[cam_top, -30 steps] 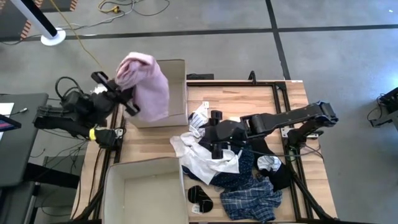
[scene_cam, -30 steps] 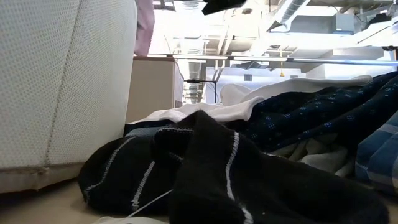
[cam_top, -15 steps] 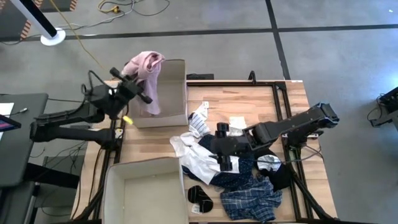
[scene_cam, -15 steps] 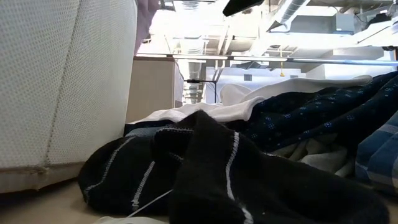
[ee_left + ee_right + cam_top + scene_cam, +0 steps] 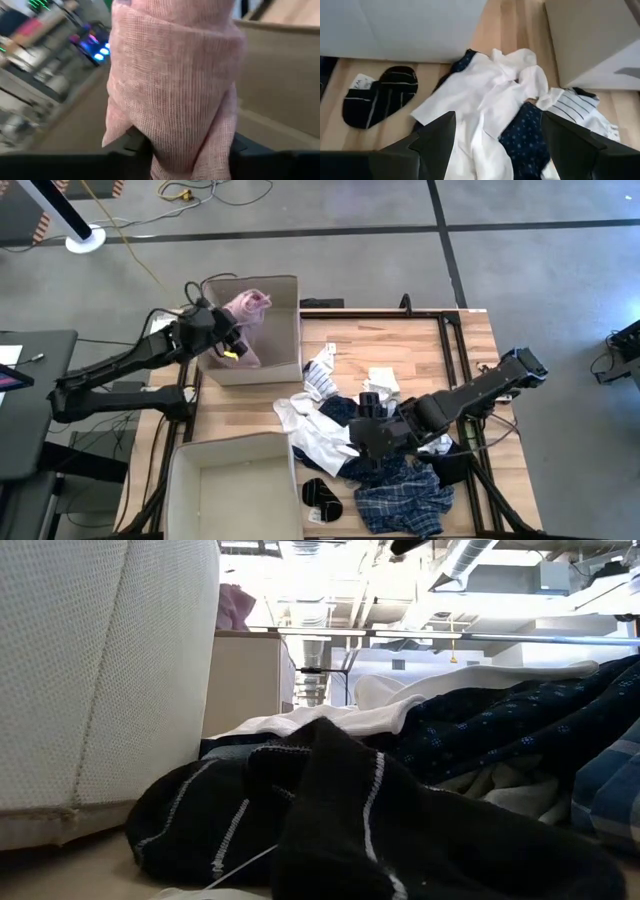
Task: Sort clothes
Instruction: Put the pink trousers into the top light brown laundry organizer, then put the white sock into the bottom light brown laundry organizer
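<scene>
My left gripper (image 5: 232, 345): over the far box (image 5: 285, 328), fingers around the pink garment (image 5: 246, 308).
My right gripper (image 5: 368, 438): fingers apart, above the white garment (image 5: 485, 102).

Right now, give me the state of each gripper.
Left gripper: over the far box, pink garment between its fingers; whether they are starting to open cannot be told.
Right gripper: open, empty, above the white garment.

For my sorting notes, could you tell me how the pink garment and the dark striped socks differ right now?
The pink garment hangs bunched at the left gripper over the far cardboard box; the dark striped socks lie flat on the table. The garment is plain pink, the socks dark with pale stripes. Both are soft.
</scene>
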You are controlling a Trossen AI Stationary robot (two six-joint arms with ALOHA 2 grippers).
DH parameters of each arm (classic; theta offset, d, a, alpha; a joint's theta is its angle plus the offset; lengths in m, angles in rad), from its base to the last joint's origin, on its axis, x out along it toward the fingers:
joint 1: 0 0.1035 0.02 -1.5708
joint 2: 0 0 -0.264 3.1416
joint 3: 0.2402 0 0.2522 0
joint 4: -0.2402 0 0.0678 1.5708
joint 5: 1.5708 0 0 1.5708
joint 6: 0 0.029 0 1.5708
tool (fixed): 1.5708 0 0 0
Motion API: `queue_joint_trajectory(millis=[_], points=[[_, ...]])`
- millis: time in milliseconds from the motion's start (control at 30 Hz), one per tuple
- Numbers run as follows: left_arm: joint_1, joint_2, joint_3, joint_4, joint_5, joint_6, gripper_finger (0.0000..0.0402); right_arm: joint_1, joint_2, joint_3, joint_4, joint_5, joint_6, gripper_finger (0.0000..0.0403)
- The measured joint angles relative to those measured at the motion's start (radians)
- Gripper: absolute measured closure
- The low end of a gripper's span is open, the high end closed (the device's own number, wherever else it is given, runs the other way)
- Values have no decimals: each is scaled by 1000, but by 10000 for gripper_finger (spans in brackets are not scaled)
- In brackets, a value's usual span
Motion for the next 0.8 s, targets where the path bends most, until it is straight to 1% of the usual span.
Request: queue_joint_trajectory(millis=[33, 200, 333, 433, 533, 800], points=[[3, 0, 0, -11, 20, -18, 249, 6, 0, 0, -6, 14, 7, 99], [3, -40, 0, -27, 54, -78, 187, 31, 0, 0, -25, 38, 11, 99], [3, -94, 0, -63, 113, -101, 153, 43, 0, 1, -39, 38, 11, 99], [2, -144, 0, -79, 176, -115, 143, 51, -1, 1, -42, 37, 11, 99], [2, -203, 0, -76, 233, -128, 142, 54, -8, 1, -44, 38, 11, 99], [2, -382, 0, -53, 482, -167, 141, 60, -74, 1, -117, 77, 77, 99]])
